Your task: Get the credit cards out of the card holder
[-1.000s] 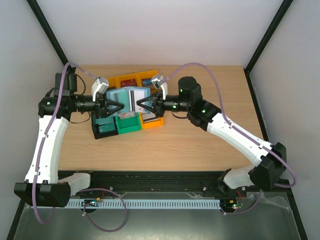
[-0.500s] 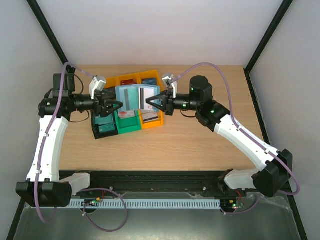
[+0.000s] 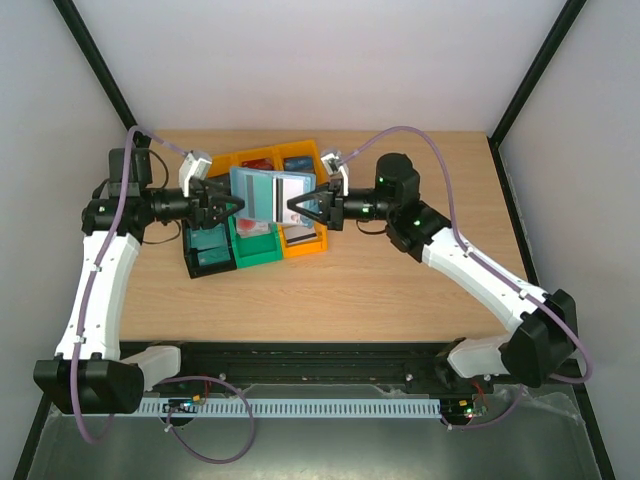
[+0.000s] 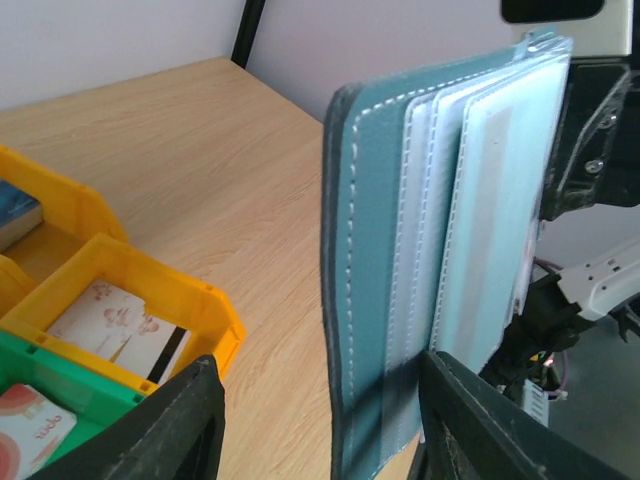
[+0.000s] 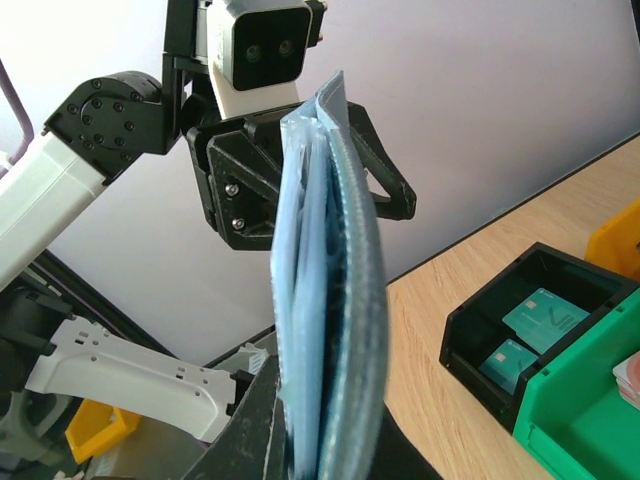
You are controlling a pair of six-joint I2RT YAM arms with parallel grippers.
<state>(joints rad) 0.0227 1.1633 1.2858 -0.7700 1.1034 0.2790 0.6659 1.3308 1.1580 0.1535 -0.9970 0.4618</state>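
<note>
The teal-blue card holder (image 3: 262, 192) hangs open in the air above the bins, between my two grippers. My right gripper (image 3: 291, 208) is shut on its lower edge; in the right wrist view the holder (image 5: 335, 300) stands edge-on, pinched between the fingers of that gripper (image 5: 325, 425). My left gripper (image 3: 231, 207) is open. In the left wrist view its fingers (image 4: 170, 430) stand wide apart around the holder's (image 4: 380, 260) bottom corner, which rests against the right finger. Pale sleeves (image 4: 490, 220) show a card inside. Loose credit cards lie in the bins: teal (image 5: 540, 318), white-and-red (image 4: 30, 430).
An orange bin (image 3: 315, 243) with cards (image 4: 110, 320), a green bin (image 3: 258, 252) and a black bin (image 3: 192, 262) sit together at the table's middle back. Both arms reach in from the sides above them. Bare wooden table (image 3: 400, 290) lies in front and to the right.
The right gripper drew back to the right with the holder, which shifted right over the bins, then eased slightly left. The left gripper shifted a little back and down.
</note>
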